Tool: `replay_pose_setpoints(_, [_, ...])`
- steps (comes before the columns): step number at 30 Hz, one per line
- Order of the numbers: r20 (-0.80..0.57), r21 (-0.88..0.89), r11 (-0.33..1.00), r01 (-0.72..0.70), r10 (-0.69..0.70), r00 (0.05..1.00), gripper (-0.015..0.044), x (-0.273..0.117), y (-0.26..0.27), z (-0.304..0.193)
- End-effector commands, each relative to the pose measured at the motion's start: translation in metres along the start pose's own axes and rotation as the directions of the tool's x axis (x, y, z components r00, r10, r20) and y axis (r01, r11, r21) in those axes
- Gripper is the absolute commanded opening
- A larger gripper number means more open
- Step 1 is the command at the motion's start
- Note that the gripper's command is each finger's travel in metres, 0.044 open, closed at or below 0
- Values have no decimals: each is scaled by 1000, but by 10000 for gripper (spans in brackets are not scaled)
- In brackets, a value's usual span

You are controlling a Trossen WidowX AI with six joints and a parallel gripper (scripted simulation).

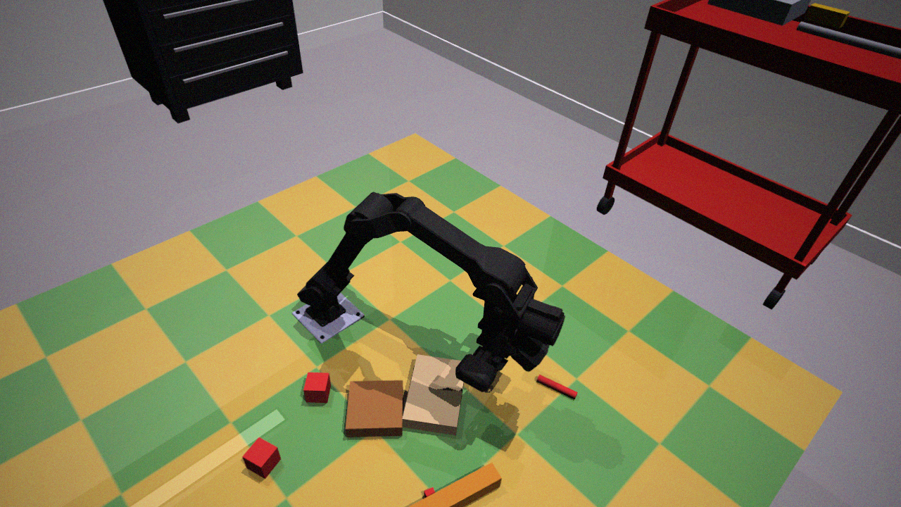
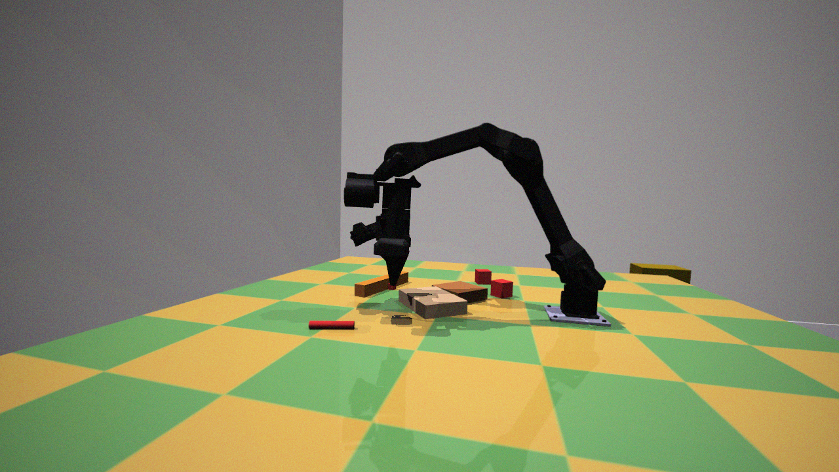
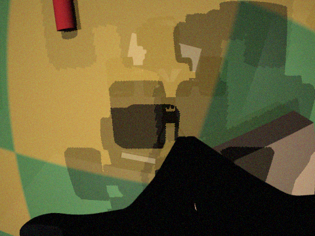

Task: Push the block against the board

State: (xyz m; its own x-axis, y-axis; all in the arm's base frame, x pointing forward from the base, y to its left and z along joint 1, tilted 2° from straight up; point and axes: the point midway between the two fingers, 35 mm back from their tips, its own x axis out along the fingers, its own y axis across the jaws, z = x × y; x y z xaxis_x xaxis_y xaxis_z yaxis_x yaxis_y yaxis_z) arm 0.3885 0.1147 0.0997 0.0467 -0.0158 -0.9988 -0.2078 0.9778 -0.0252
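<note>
Currently, the black metal pincer [image 1: 488, 386] [image 2: 392, 286] is closed, gripping nothing. Beside it lies the pale wooden board [image 1: 433, 397] [image 2: 441, 303] [image 3: 289, 157].

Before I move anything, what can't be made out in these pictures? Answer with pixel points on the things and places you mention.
- Far end of the orange bar [image 1: 462, 490]: cut off by the top view's lower edge.
- Most of the pale board [image 3: 289, 144]: beyond the wrist view's right edge and behind the gripper [image 3: 187, 139].
- Small red piece [image 1: 429, 491]: its shape is mostly hidden by the bar in the top view.
</note>
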Motion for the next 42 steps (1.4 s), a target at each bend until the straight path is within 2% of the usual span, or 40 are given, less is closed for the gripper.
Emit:
replay_pose_setpoints(1, [-19, -75, 997, 2, -4, 1000, 0, 2, 4, -14])
replay_pose_setpoints(5, [-20, -186, 983, -1, -3, 1000, 0, 3, 10, -32])
replay_pose_setpoints(10, [-21, -197, 980, -1, -3, 1000, 0, 5, 11, -33])
replay_pose_setpoints(18, [-21, -416, 909, -6, -3, 1000, 0, 56, 11, -34])
replay_pose_setpoints(42, [-21, -422, 907, -6, -4, 1000, 0, 57, 6, -43])
